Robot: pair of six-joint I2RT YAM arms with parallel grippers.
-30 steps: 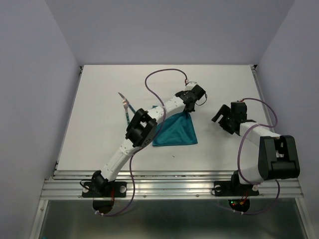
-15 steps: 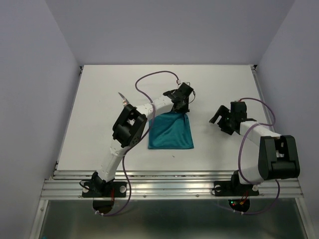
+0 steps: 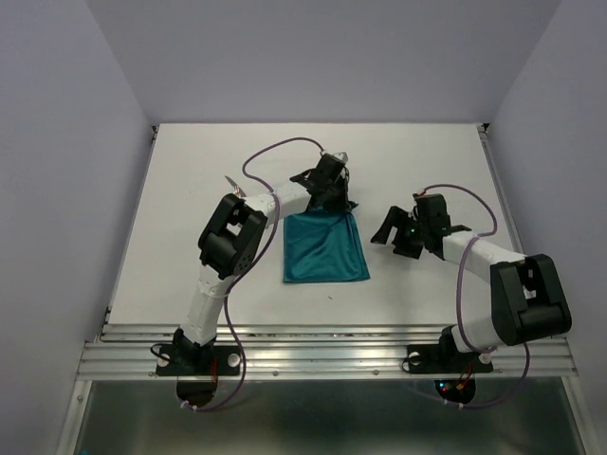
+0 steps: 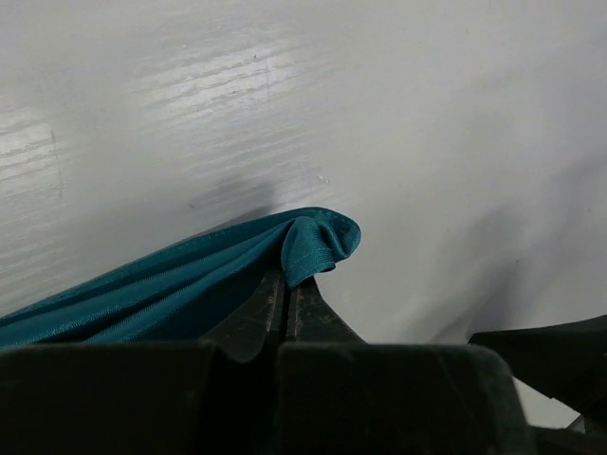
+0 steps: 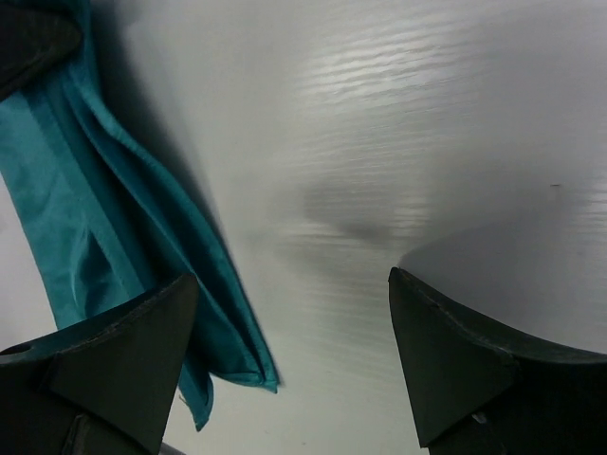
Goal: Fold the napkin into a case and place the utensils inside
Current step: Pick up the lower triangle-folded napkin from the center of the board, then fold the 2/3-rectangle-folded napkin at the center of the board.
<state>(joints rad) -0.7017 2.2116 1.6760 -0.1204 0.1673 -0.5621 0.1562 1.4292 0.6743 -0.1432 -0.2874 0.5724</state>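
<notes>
Left gripper (image 4: pixel 286 284) shut tight, pinching bunched far edge of napkin (image 4: pixel 180 284). Pinched cloth raised slightly off table (image 4: pixel 398 104). Rest of napkin lies flat mid-table, layered, teal. Right gripper (image 5: pixel 289 284) wide open, empty, just right of napkin, not touching it. Utensils (image 3: pixel 231 186) left of napkin, mostly hidden behind left arm; only silver tip shows.

The napkin (image 4: pixel 190 275) is ribbed cloth, the table (image 4: pixel 379 114) glossy.

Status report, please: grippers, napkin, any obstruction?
Left gripper shut on napkin corner. Right gripper open, beside napkin edge. Utensils mostly hidden behind left arm.
</notes>
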